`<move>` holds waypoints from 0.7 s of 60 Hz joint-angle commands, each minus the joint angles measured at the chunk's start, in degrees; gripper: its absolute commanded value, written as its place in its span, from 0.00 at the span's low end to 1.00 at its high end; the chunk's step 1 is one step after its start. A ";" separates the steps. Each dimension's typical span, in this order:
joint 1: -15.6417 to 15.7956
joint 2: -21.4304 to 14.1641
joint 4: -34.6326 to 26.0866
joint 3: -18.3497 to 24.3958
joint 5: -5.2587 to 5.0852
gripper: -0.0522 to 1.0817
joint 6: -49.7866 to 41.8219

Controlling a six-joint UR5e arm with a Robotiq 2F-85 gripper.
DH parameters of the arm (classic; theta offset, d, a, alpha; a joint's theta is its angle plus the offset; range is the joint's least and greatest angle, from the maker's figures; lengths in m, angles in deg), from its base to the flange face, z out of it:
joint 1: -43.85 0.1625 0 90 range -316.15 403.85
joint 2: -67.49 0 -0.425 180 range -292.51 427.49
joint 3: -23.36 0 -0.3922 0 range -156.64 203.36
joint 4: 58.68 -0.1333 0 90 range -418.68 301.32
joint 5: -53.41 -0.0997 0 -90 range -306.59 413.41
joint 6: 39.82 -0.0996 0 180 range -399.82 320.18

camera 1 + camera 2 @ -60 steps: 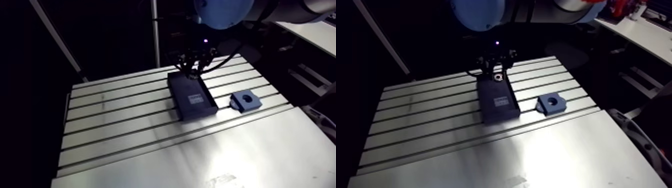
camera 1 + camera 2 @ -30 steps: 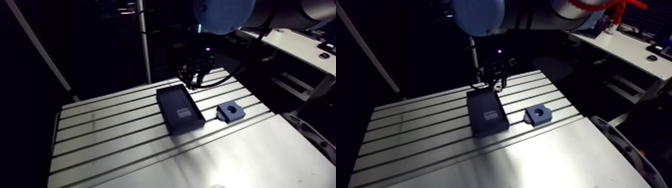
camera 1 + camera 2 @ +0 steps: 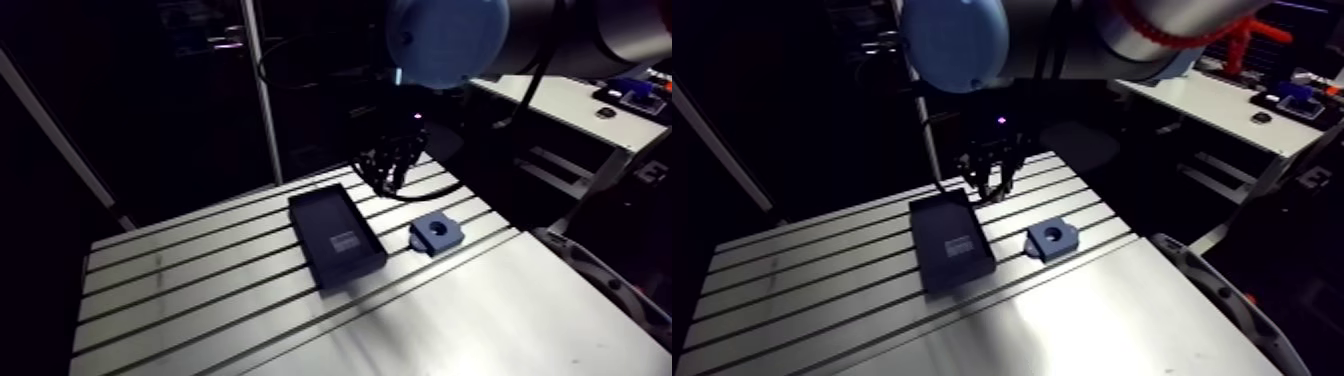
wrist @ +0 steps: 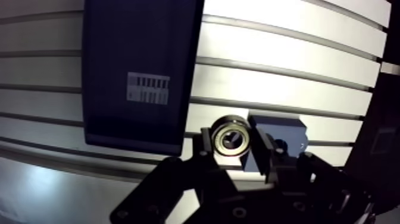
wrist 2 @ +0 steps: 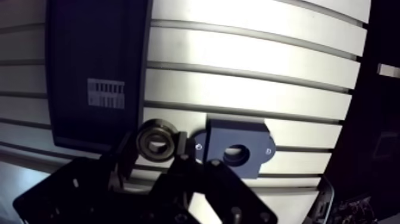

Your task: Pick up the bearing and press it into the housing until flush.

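In the wrist view my gripper [image 4: 233, 140] is shut on the bearing [image 4: 232, 136], a steel ring held between the two fingertips above the table. The housing [image 5: 237, 151], a dark blue block with a round bore, lies on the slotted table [image 5: 250, 59] just beside the fingers. In the arm view the gripper [image 3: 390, 172] hangs over the table's far edge, between the dark tray [image 3: 336, 237] and the housing [image 3: 435, 233].
A dark blue rectangular tray [image 4: 137, 71] with a white label lies on the table to the other side of the gripper. A smooth metal plate [image 3: 480, 320] covers the table's near part. The table's far edge is close behind the gripper.
The gripper has risen out of the tray with the bearing and shifted toward the housing. The arm camera has moved, so the whole scene has shifted.
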 commanded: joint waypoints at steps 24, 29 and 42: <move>-8.53 -1.84 0.87 -4.57 -0.08 0.60 5.88; -8.91 -1.92 1.10 -4.85 -0.16 0.60 5.90; -9.72 -1.84 3.93 -5.75 -0.08 0.60 6.60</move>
